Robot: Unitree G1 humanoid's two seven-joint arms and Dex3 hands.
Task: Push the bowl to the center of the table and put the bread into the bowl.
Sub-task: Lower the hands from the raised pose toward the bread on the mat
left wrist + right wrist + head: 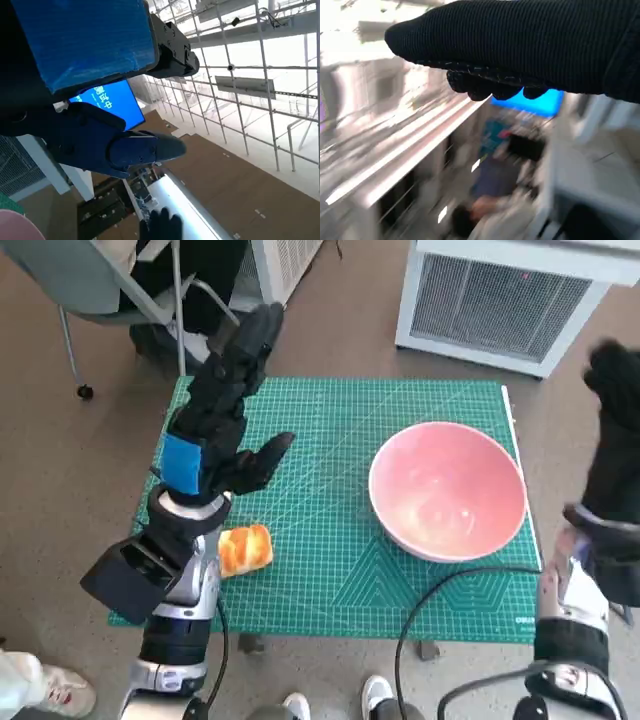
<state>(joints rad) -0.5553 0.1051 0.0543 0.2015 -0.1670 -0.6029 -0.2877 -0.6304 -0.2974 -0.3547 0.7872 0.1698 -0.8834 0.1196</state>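
Nearest, on the green gridded cutting mat (330, 570): a golden-brown bread roll (245, 549) by the mat's near left edge, just beside the left wrist and untouched. Farther in, toward the mat's right side: a wide pink bowl (448, 490), upright, well apart from the roll. Above the mat's left half: the black, blue-taped left hand (222, 410), raised, fingers stretched out and apart, holding nothing. Past the mat's right edge: the black-gloved right hand (617, 435), lifted high, blurred; fingers impossible to tell. Beyond the mat's far right corner: a white vented cabinet (510, 295).
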